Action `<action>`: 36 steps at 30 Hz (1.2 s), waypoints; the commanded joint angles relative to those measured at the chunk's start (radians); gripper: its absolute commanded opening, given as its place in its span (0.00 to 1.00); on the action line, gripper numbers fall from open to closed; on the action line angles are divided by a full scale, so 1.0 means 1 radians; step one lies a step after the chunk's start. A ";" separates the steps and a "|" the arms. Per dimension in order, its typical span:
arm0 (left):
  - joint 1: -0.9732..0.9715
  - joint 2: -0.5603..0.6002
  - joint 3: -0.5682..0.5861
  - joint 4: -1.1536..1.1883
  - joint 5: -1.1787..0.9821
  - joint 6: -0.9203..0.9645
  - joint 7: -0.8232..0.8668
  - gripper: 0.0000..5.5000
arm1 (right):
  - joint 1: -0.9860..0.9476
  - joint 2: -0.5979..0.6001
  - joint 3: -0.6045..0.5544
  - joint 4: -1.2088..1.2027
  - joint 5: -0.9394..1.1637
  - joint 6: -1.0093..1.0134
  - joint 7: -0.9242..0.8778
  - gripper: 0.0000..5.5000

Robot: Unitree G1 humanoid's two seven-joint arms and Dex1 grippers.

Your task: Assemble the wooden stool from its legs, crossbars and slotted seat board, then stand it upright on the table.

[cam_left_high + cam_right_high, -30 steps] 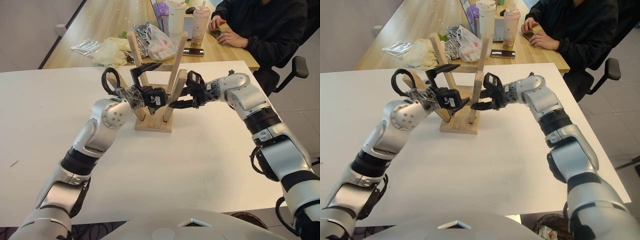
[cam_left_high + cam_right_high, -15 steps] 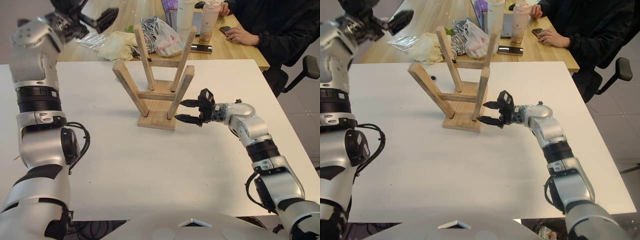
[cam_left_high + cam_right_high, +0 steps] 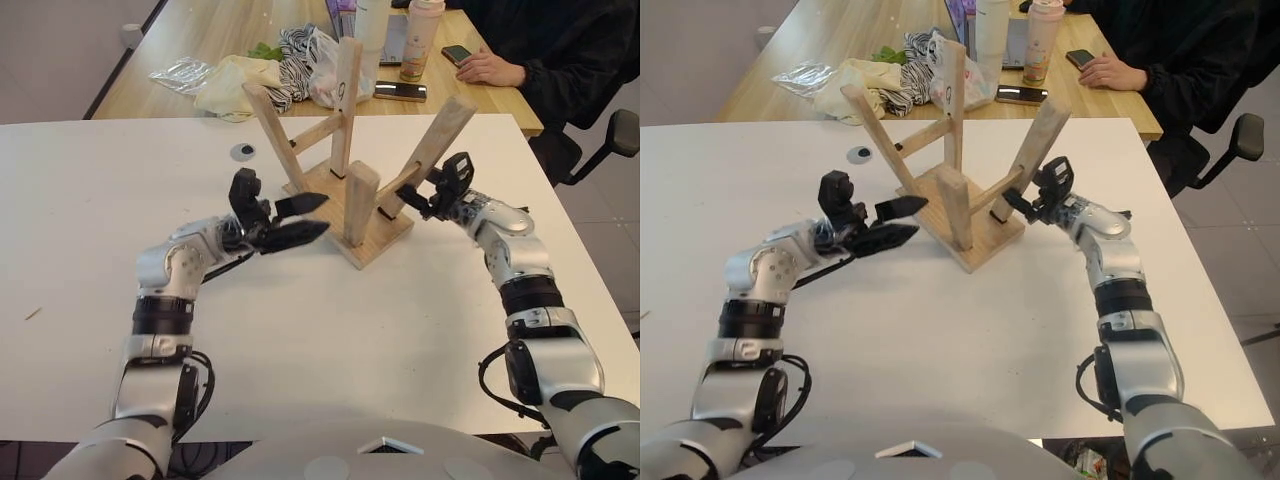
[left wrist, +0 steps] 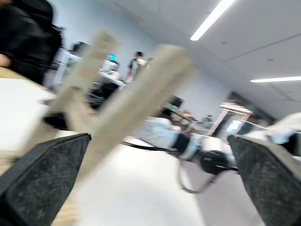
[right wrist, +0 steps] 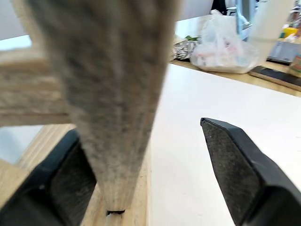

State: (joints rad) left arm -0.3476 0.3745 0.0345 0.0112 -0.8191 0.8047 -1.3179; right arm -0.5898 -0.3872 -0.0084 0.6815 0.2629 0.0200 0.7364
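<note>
White table (image 3: 300,330) — stool (image 3: 378,228) upturned between left gripper (image 3: 322,214) and right gripper (image 3: 425,195)

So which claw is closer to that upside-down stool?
Right. The right gripper is open and straddles one stool leg. The left gripper, also open, sits well above the level of the seat board.

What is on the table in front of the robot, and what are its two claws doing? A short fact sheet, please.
surface: white table
object: wooden stool, upside down
seat board: down on the table
legs: four, pointing up, joined by crossbars
left gripper: open, well above the table, pointing toward the stool's legs, apart from them
right gripper: open, at the lower part of the robot's right-hand leg
task state: stool not yet stood upright
</note>
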 commanded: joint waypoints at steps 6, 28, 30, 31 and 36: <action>-0.106 0.153 -0.035 0.403 0.313 -0.278 0.139 0.98 | 0.202 -0.151 -0.084 -0.166 0.041 0.028 0.156 0.64; -0.703 -0.131 0.274 1.263 0.430 -0.703 0.393 0.98 | 0.432 -0.178 -0.086 -0.495 0.085 0.188 0.194 0.64; -0.664 -0.105 0.250 1.238 0.442 -0.641 0.242 0.98 | 0.448 -0.215 -0.099 -0.475 0.077 0.180 0.220 0.64; -0.647 -0.094 0.237 1.225 0.449 -0.613 0.181 0.98 | 0.459 -0.230 -0.102 -0.472 0.073 0.178 0.233 0.64; -0.415 -0.033 0.112 0.931 0.454 -0.436 -0.120 0.98 | 0.517 -0.343 -0.166 -0.422 0.068 0.174 0.277 0.64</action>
State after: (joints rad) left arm -0.8527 0.3153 0.1872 1.0538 -0.3725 0.3120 -1.3890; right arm -0.0793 -0.6898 -0.1405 0.2371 0.3416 0.2024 1.0112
